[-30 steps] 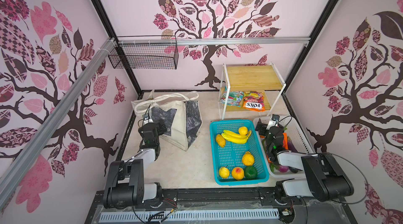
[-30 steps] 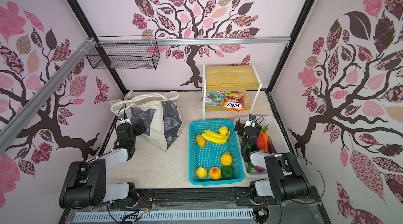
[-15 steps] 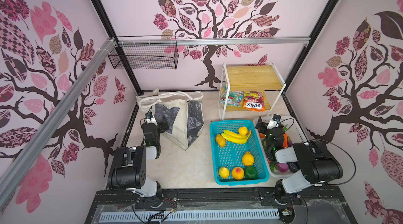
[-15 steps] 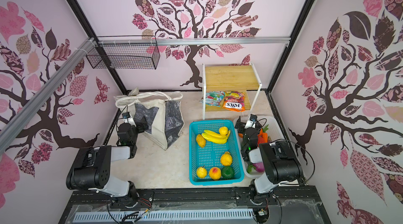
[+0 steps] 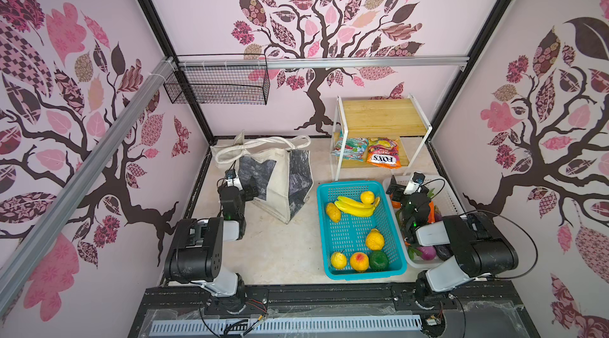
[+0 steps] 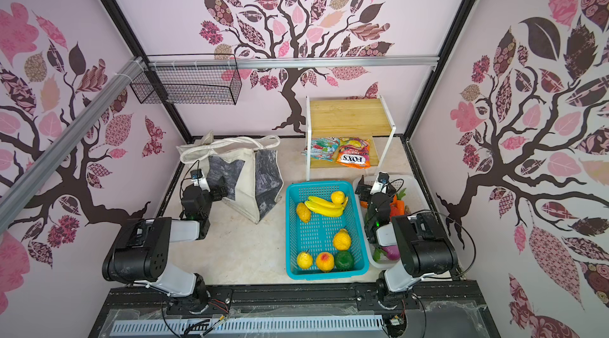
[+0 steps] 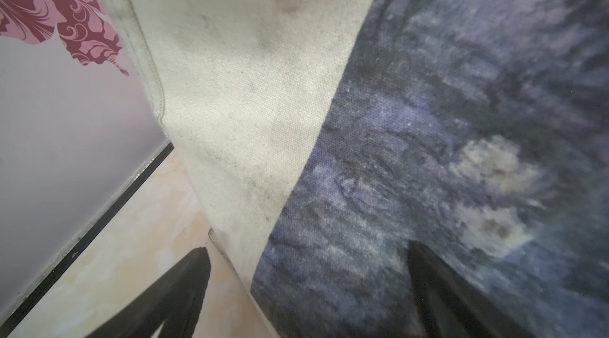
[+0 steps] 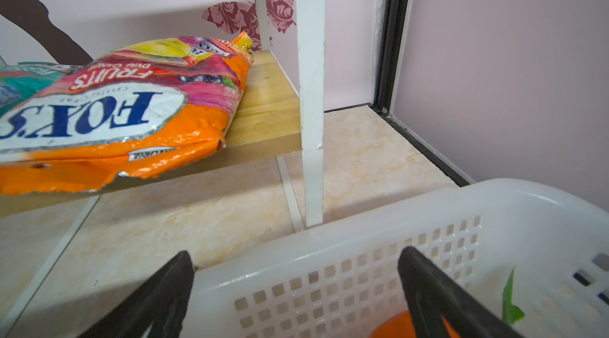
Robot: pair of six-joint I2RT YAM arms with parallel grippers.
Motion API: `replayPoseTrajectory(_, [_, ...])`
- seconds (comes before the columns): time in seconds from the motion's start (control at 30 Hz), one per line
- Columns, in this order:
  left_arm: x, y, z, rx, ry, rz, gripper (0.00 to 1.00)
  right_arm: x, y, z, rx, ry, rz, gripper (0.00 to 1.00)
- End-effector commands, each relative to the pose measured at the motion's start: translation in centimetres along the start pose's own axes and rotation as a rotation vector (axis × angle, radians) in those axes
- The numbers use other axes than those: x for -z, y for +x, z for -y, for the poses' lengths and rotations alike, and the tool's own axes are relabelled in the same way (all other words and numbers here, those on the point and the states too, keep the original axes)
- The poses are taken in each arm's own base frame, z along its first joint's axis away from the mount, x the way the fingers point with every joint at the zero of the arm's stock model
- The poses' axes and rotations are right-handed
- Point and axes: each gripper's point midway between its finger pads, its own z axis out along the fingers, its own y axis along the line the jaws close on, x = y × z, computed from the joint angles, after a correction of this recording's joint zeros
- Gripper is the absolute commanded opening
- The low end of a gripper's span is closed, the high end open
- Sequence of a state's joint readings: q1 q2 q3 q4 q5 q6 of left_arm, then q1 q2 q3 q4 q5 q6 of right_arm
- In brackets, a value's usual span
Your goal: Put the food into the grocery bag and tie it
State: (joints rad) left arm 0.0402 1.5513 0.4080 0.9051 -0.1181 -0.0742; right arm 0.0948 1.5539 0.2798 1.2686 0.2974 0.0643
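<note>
left pincer (image 7: 306, 247) wide by grocery bag (image 7: 247, 89), right pincer (image 8: 295, 252) wide over white basket (image 8: 379, 221)

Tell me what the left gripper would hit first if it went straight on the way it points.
The grocery bag. The left gripper is open and aimed at the bag's side, where cream cloth meets the dark panel; it looks very close, though the gap is unclear.

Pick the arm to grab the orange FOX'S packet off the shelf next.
Right, likely. The right claw, open, hangs over the white basket, facing the orange FOX'S packet on the lower shelf; the left claw, also open, faces the grocery bag.
</note>
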Motion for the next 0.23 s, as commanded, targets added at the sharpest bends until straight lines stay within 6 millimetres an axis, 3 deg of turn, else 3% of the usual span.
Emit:
replayPoseTrajectory(0.0, [0.32,2.27,0.18,-0.037,0.010,-0.075,0.98,0.24,2.40,0.43,0.041,0.008,-0.076,0.99])
replayPoseTrajectory(0.2, [0.34,2.28,0.19,-0.037,0.010,-0.074,0.98,0.08,2.51,0.45,0.035,-0.002,-0.089,1.00])
